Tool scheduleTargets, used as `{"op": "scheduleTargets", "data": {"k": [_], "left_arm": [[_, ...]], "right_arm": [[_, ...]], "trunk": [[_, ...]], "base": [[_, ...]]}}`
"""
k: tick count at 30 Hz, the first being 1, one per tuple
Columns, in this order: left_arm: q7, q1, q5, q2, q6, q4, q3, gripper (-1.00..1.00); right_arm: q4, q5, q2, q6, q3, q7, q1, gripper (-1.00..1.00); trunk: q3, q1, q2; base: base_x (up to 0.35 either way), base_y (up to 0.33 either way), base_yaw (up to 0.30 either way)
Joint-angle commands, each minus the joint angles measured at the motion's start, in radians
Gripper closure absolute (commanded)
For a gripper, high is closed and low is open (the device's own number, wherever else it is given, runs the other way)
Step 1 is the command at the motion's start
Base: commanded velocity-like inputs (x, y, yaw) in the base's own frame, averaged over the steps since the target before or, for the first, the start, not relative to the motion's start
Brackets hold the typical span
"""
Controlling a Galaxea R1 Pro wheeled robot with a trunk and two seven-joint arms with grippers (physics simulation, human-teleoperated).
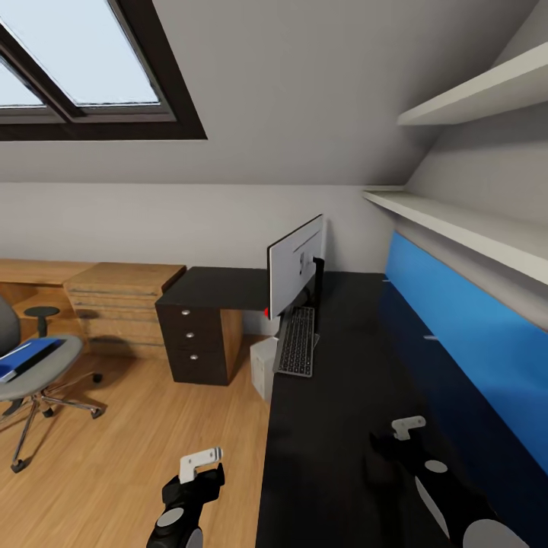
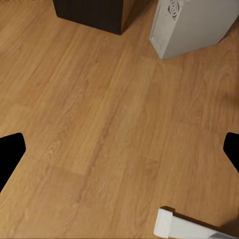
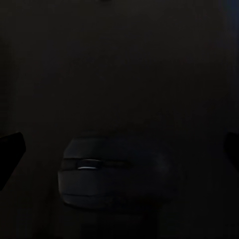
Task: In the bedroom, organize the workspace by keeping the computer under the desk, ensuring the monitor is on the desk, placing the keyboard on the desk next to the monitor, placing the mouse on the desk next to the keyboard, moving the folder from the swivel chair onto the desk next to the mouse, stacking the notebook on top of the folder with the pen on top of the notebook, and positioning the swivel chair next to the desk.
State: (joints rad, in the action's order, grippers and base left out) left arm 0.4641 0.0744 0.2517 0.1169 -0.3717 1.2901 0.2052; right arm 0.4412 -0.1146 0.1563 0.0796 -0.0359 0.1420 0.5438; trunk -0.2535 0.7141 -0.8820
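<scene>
The black-topped desk [image 1: 342, 426] runs along the right wall. On it the monitor [image 1: 295, 265] stands edge-on to me, and the keyboard [image 1: 297, 342] lies at its foot. The pale computer [image 1: 264, 367] [image 2: 191, 25] sits on the floor at the desk's edge. At far left the swivel chair [image 1: 46, 373] carries the blue folder [image 1: 17, 364], with the dark notebook [image 1: 39, 355] on top of it; the pen is too small to make out. My right gripper [image 1: 407, 428] [image 3: 119, 154] hangs open over the desk, just above the mouse [image 3: 117, 174]. My left gripper [image 1: 202, 461] [image 2: 119, 154] is open over the floor.
The dark drawer unit [image 1: 194, 342] [image 2: 89, 15] stands at the desk's far corner, with light oak drawers [image 1: 122, 304] beyond it. The desk's white leg [image 2: 184, 228] is near my left gripper. White shelves [image 1: 472, 228] overhang the desk's blue back panel [image 1: 472, 335]. A skylight [image 1: 76, 61] is above.
</scene>
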Motion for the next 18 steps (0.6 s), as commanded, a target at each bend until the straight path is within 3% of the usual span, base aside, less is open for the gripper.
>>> {"op": "scheduleTargets", "data": {"k": [1,10,18], "left_arm": [[0.008,0.001,0.009,0.000,-0.003,0.001,0.002,-1.00],[0.009,0.001,0.009,0.000,-0.003,0.019,0.002,-1.00],[0.010,0.001,0.010,0.000,-0.004,0.039,0.002,-1.00]], "right_arm": [[-0.001,-0.010,0.000,0.003,-0.004,0.004,0.001,-1.00],[-0.002,-0.002,-0.001,-0.029,-0.004,0.004,0.005,-1.00],[0.009,0.047,-0.003,-0.128,-0.004,0.004,0.024,-1.00]], "trunk": [[-0.001,0.000,-0.001],[-0.001,0.000,-0.001],[-0.001,0.000,-0.001]], "base": [[0.127,0.000,0.000],[0.031,0.000,0.000],[0.002,0.000,0.000]]}}
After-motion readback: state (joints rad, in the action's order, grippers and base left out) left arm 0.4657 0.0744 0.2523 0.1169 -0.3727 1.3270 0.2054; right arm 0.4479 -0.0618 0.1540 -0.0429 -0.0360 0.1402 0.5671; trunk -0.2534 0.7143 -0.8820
